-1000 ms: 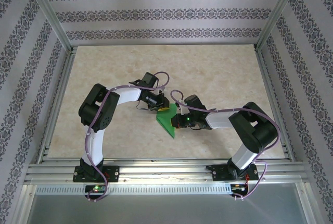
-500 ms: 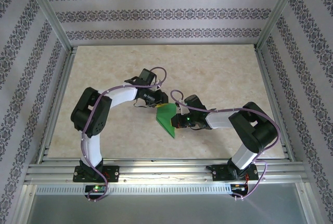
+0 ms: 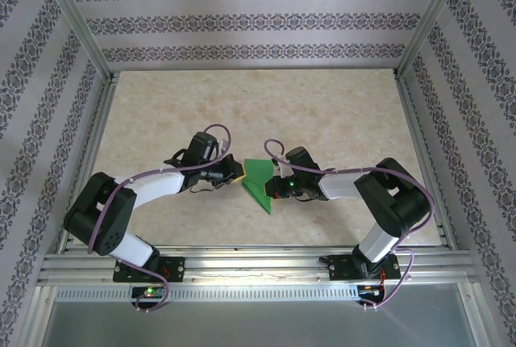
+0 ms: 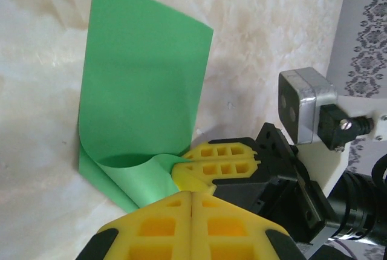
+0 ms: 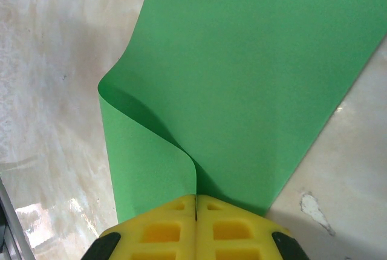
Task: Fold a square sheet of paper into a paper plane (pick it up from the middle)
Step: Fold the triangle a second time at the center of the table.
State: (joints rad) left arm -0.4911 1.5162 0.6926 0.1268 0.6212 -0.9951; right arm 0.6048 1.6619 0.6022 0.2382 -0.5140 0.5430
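Beige tabletop [image 3: 339, 105]; green sheet [image 5: 254, 60], perhaps in right hand [image 5: 195, 202]

Left arm: base at the near left, elbow folded low and out to the left, forearm reaching right toward the middle.
Left gripper [image 3: 234, 171]: fingers pressed flat together, tips pointing right.
Right arm: base at the near right, elbow raised on the right, forearm stretched low to the left.
Right gripper [image 3: 275, 188]: fingers closed, pinching a fold of the square sheet of paper [image 5: 254, 60].
Between the grippers: tips close together; whether they touch cannot be told.
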